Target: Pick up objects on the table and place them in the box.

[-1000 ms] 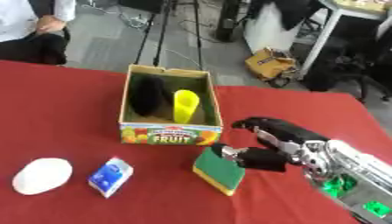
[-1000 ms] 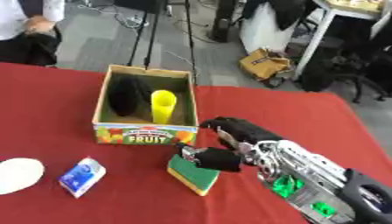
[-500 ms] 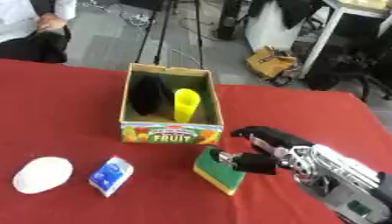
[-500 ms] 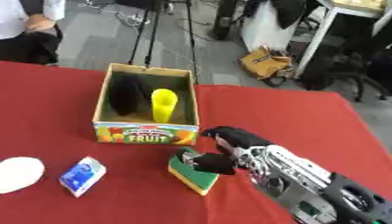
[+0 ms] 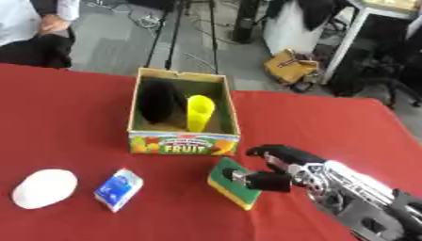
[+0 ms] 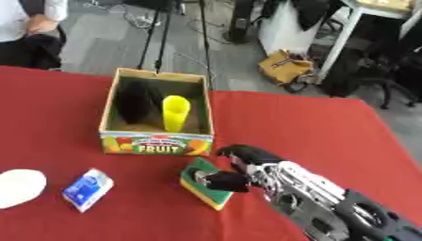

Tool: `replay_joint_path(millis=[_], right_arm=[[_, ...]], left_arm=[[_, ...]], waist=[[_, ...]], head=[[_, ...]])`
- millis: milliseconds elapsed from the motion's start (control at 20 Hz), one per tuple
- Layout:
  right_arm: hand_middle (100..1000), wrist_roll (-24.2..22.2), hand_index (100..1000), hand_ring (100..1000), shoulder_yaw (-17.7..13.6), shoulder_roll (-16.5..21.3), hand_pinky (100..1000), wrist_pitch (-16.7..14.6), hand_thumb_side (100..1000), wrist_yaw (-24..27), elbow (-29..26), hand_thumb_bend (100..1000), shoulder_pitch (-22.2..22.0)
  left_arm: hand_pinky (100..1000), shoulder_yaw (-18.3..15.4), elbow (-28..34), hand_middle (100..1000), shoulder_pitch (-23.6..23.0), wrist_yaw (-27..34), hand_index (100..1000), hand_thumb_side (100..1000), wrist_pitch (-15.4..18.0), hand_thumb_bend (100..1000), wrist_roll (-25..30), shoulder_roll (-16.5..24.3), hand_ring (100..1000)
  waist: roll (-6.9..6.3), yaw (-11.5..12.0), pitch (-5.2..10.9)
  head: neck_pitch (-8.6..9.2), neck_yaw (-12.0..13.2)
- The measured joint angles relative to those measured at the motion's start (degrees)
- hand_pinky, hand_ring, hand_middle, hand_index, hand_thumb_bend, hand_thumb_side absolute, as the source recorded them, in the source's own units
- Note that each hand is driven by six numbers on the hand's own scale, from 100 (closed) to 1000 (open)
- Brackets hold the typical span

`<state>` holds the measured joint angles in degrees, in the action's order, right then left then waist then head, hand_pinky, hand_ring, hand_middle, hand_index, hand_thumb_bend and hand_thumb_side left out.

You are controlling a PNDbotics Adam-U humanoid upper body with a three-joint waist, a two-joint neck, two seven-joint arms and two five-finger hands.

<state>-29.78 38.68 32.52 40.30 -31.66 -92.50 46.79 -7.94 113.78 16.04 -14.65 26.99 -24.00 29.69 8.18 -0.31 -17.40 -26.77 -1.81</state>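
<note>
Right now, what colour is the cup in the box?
Yellow cup, clearest in the left eye view.

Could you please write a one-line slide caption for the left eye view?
Right robot hand lowering toward a green-and-yellow rectangular sponge on the red table, beside the cardboard fruit box.

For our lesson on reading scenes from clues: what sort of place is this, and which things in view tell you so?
Probably a robotics lab or workshop: a red-covered table holds test items, a black tripod stands on the grey floor behind it, and a white desk with black office chairs fills the background.
</note>
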Motion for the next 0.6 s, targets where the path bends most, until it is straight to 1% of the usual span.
replay_joint_path(millis=[200,500,600], right_arm=[[965,-0.68,1000,1000,0.24,0.0,968,-0.68,990,1.01,0.0,614,-0.09],[966,-1.97,1000,1000,0.82,-0.01,970,-1.97,979,1.49,0.27,628,-0.45],[968,-2.36,1000,1000,0.91,-0.02,972,-2.36,960,1.49,0.52,641,-0.46]], left_arm=[[1000,0.0,0.0,935,0.04,0.01,965,1000,-0.07,100,0.31,0.0,1000],[1000,0.0,0.0,933,0.12,0.03,963,1000,-0.01,100,0.5,0.0,1000],[1000,-0.01,0.0,932,0.12,0.03,962,1000,0.0,100,0.51,0.0,1000]], waist=[[0.0,0.0,0.0],[0.0,0.18,-0.03],[0.0,0.26,-0.1]], head=[[0.0,-0.01],[0.0,-0.07],[0.0,-0.09]])
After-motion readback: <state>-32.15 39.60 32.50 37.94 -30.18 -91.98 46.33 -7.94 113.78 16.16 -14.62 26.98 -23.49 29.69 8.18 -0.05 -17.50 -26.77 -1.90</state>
